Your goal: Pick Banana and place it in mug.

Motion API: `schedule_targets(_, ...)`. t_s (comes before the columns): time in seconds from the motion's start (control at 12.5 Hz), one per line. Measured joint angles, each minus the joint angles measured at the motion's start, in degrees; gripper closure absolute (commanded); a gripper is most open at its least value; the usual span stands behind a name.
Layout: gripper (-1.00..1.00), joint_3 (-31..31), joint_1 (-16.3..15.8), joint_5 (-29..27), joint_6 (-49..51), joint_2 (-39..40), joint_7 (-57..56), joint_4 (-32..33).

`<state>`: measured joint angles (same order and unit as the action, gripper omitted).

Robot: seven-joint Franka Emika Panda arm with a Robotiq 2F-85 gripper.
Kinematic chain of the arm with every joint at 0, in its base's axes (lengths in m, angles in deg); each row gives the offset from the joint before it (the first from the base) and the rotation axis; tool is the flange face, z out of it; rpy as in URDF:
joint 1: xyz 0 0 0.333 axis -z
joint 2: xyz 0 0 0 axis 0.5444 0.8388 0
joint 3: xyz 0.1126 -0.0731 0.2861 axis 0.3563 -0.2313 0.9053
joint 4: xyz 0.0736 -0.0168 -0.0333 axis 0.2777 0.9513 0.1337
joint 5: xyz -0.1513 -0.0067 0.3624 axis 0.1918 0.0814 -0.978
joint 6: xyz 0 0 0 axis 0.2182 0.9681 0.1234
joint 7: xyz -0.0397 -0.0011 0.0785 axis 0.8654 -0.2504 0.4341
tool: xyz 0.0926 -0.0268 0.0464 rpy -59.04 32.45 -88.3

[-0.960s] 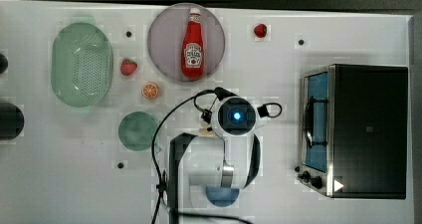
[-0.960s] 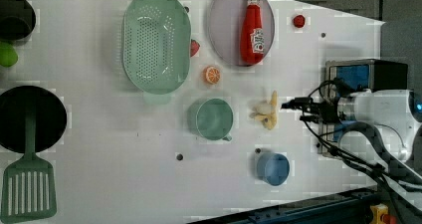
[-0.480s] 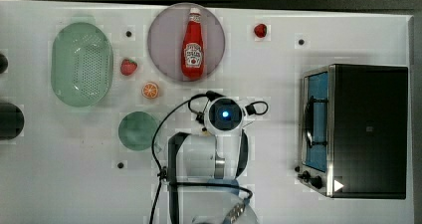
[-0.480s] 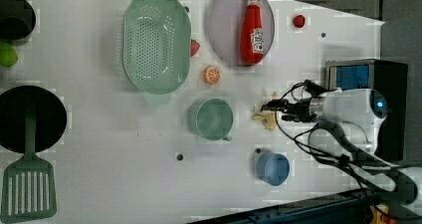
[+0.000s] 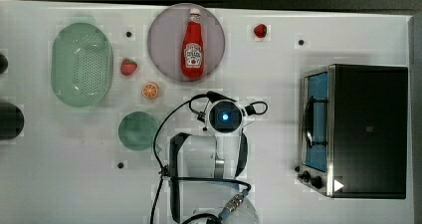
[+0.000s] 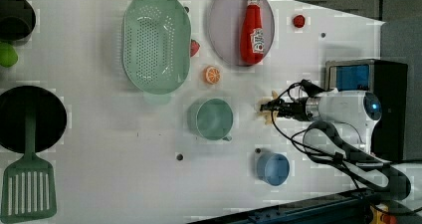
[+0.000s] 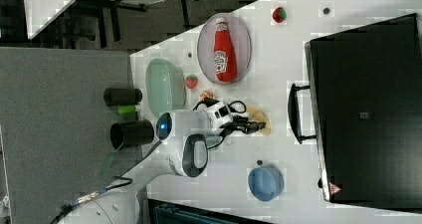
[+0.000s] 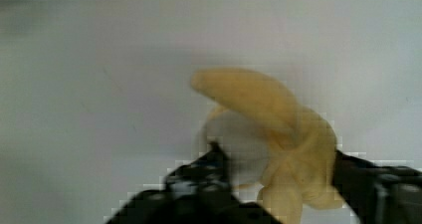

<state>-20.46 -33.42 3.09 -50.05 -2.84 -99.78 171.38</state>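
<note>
The pale yellow banana [image 8: 268,119] lies on the white table, its peel strips splayed, and sits between my two black fingers [image 8: 204,169]. Both fingers press against its sides, so my gripper [image 8: 278,179] is shut on it. In the left view my gripper [image 6: 266,106] sits over the banana [image 6: 269,116], to the right of the dark green mug [image 6: 211,118] with a gap between them. The right view shows the banana [image 7: 262,123] under the fingertips. In the top view my wrist hides the banana, and the mug [image 5: 138,130] stands to the top view's left of my arm.
A blue cup [image 6: 272,168] stands close by my arm. An orange slice [image 6: 212,75], a purple plate [image 6: 221,30] holding a ketchup bottle [image 6: 252,27] and a pale green basket [image 6: 157,40] lie beyond the mug. A toaster oven [image 5: 358,129] stands at the top view's right.
My arm has moved onto the banana from the left view's right, and the fingers, wide open a second ago, have closed in on its sides.
</note>
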Motion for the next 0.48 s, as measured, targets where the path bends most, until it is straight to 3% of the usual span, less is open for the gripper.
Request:
schedule_targets(0.32,0.37,0.3,-0.2,1.5,-0.7,-2.1,-0.1,1.7)
schedule_targets(0.48,0.37,1.5,0.6,1.4,1.6,-7.8,-0.1,2.1)
